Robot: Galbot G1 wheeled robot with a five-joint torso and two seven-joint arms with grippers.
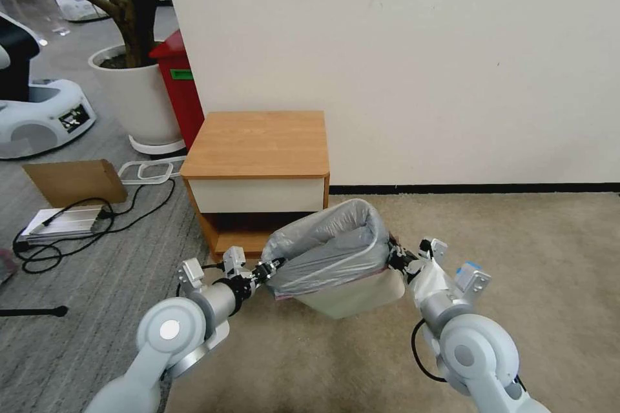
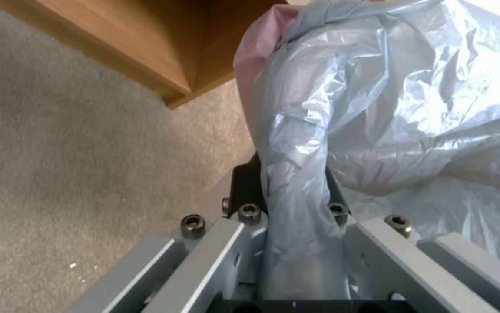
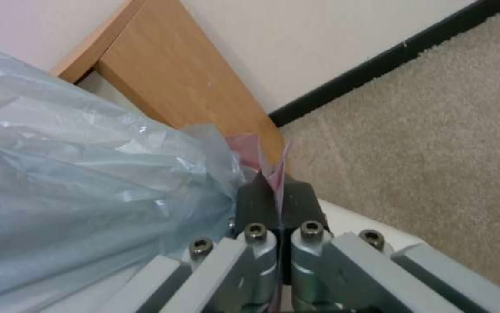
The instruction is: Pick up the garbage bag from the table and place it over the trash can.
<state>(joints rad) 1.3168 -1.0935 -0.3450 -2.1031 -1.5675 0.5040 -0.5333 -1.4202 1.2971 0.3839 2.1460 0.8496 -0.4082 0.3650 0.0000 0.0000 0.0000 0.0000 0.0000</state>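
The grey crinkly garbage bag [image 1: 329,248] is stretched open over the top of the cream-white trash can [image 1: 352,297], which stands on the carpet in front of the table [image 1: 258,142]. My left gripper [image 1: 270,269] is shut on the bag's left edge, and the left wrist view shows plastic [image 2: 302,217] bunched between its fingers. My right gripper [image 1: 395,257] is shut on the bag's right edge; the pinkish rim [image 3: 276,176] sticks out from between its black pads. The bag covers the upper part of the can.
A white wall runs behind the table. To the left stand a red bin [image 1: 177,87], a white plant pot [image 1: 135,100], a cardboard piece [image 1: 74,181] and cables [image 1: 77,222] on the grey floor. Open beige carpet [image 1: 529,251] lies to the right.
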